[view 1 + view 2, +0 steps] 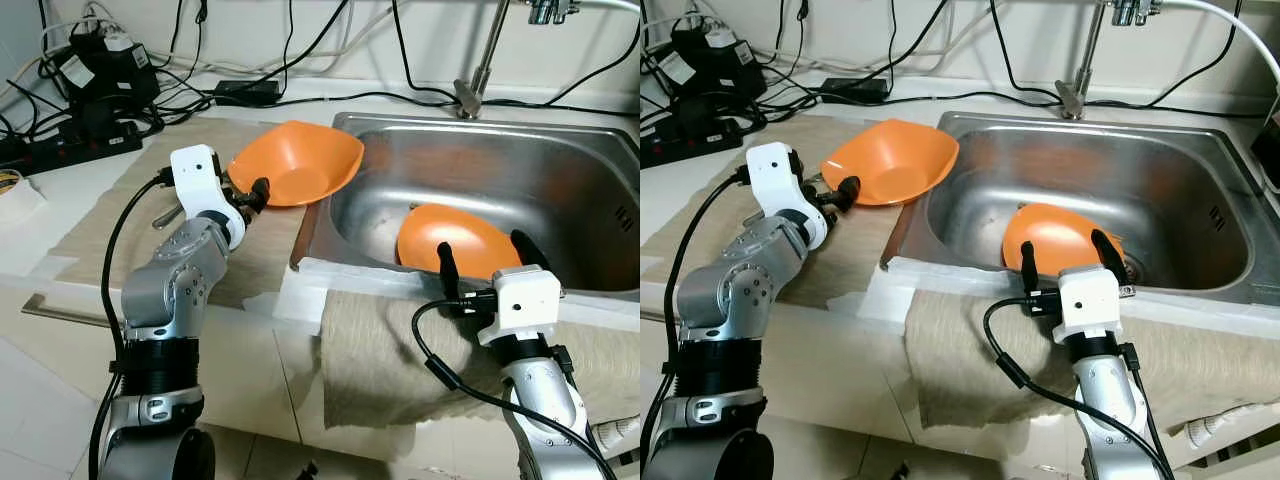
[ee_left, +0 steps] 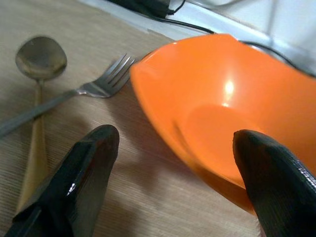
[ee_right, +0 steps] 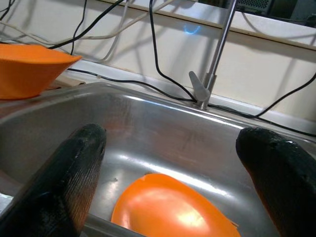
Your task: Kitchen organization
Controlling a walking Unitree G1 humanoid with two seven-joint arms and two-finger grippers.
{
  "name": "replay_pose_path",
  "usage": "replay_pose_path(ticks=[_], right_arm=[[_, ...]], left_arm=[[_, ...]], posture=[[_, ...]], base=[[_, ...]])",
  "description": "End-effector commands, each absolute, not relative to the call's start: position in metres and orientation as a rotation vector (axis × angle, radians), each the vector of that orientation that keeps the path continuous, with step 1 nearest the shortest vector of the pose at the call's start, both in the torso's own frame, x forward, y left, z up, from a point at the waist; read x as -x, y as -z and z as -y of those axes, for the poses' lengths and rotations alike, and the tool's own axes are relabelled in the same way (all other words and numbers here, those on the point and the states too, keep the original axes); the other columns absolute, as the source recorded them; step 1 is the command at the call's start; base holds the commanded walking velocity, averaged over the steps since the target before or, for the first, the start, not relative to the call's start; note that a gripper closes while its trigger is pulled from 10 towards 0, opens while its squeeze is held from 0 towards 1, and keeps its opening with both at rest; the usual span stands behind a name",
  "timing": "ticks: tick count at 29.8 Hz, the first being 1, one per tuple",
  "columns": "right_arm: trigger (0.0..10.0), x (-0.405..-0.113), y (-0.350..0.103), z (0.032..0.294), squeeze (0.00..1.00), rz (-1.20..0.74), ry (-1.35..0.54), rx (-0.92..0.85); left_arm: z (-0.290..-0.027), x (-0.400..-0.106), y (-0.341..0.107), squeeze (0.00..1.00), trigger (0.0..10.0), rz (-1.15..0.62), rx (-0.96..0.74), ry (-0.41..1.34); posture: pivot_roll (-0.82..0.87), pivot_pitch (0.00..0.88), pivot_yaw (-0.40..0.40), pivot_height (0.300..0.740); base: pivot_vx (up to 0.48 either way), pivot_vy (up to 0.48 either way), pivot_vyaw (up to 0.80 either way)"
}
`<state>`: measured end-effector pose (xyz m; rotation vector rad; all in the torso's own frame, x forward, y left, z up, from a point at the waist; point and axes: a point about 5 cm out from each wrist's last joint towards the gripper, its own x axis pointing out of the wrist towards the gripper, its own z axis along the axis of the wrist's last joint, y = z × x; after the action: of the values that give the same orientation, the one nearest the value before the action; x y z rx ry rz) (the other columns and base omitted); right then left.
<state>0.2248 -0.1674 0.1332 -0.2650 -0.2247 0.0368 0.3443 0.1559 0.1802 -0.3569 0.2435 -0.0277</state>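
Left eye view looks down on a pale tabletop (image 1: 60,245) with a stainless sink (image 1: 560,130) set into it and a faucet (image 1: 478,70) rising behind the basin. One orange bowl (image 1: 300,165) rests tilted on a beige mat (image 1: 120,205) at the sink's left rim, part of it hanging over the basin edge. A second orange bowl (image 1: 455,240) lies upside down inside the sink, against the near wall.

The left gripper (image 1: 258,195) reaches the near rim of the tilted bowl. In the left wrist view its jaws stand apart, one finger (image 2: 84,182) over the mat and the other inside the bowl (image 2: 222,113), so the rim sits between them; whether they touch it cannot be told. A fork (image 2: 98,86) and a spoon (image 2: 39,61) lie on the mat just beside that bowl, their handles crossing.

The right gripper (image 1: 492,255) hangs over the sink's near edge, above the overturned bowl, jaws wide apart and gripping nothing. From the right wrist view that bowl (image 3: 173,210) lies below and between the two fingers.

A cloth (image 1: 400,360) drapes over the tabletop's front edge below the sink. Black cables (image 1: 300,95) and a power strip (image 1: 70,150) crowd the back left corner.
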Motion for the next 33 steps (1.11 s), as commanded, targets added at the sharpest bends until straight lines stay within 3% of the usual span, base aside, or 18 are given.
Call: replay_pose_path(ticks=[1,18,33], right_arm=[[10.0,-0.226,-0.132,0.165,0.00,0.217,-0.052,0.268],[10.0,-0.227,-0.133,0.164,0.00,0.217,-0.053,0.269],[10.0,-0.227,-0.134,0.161,0.00,0.221,-0.060,0.264]], left_arm=[[-0.157,-0.348,-0.180,0.00,10.0,-0.254,0.393,0.006],[-0.151,-0.360,-0.192,0.00,10.0,-0.252,0.508,0.031],[-0.138,-0.360,-0.170,0.00,10.0,-0.413,0.402,0.094]], posture=[[-0.05,0.000,0.070,0.736],[-0.06,0.000,0.072,0.736],[-0.06,0.000,0.077,0.736]], base=[[0.000,0.000,0.00],[0.000,0.000,0.00],[0.000,0.000,0.00]])
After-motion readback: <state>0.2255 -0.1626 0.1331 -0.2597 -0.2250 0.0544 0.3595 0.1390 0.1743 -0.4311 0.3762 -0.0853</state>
